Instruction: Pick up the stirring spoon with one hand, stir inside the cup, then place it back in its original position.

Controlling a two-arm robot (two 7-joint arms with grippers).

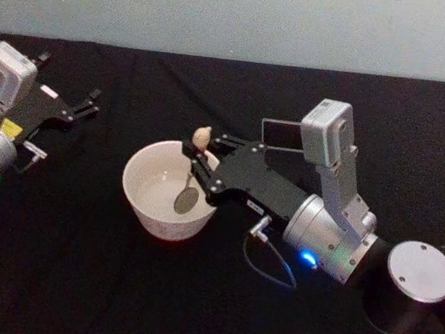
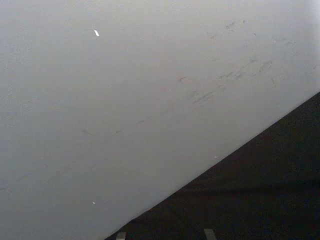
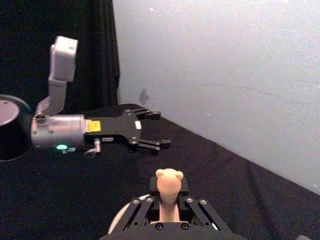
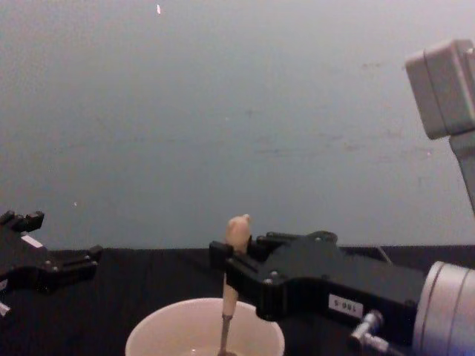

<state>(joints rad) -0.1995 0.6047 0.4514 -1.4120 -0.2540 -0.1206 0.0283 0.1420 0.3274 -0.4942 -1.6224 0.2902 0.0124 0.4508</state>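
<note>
Head view shows the slim cream-beige stirring spoon with a bear-head knob (image 1: pixel 186 199) standing near upright inside the wide cream-white round cup (image 1: pixel 128 189). It is clenched by the right pincer (image 1: pixel 196 159), reaching in from three o'clock. Pick-up looks done and stirring seems to be the step in hand; the return to the black surface (image 1: pixel 184 305) is left. The left pincer (image 1: pixel 87 105) lies released at ten o'clock, well apart.

Robotics lab or test cell, bench (image 1: pixel 100 300) draped in plain black cloth, bare pale grey wall (image 1: pixel 231 7) with scuff marks (image 2: pixel 240 70) close behind, two silver-and-black robot arms (image 1: pixel 327 226) over the bench, left tool (image 1: pixel 91 104) and right tool (image 1: pixel 196 165) of black linkage, status lights (image 1: pixel 307 258) lit on both wrists
</note>
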